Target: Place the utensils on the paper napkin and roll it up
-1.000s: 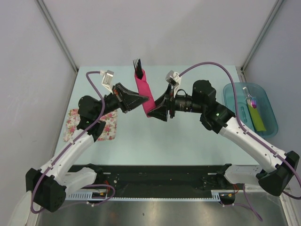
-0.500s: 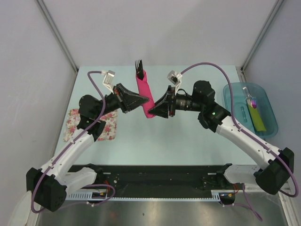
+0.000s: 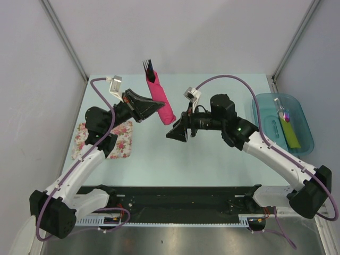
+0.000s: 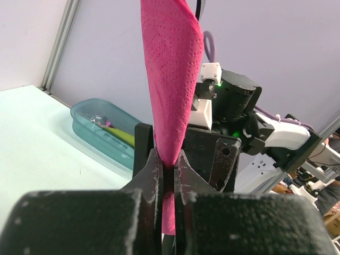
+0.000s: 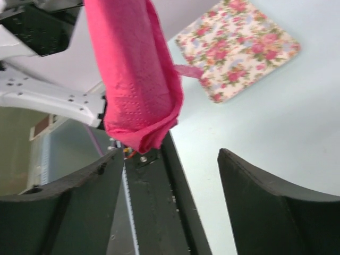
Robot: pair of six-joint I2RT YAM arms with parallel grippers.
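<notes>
Magenta paper napkin, already wound into a tight roll around the utensils, hangs in the air above the far middle of the tabletop. The black tines of the fork poke out of its far end. A second ago both arms met at the roll. Now the right claw has let go and drawn back toward the near right, and its wrist view shows the fingers spread with nothing between them. The left claw stays clenched around the middle of the roll and has swung it a little left and farther away, so the bundle now depends on one grip alone. I judge the rolling nearly finished: what remains is to set the roll down without its loose edge unwinding or the cutlery sliding out. A floral cloth lies at the left and a teal tub at the right, both well apart from the roll.
</notes>
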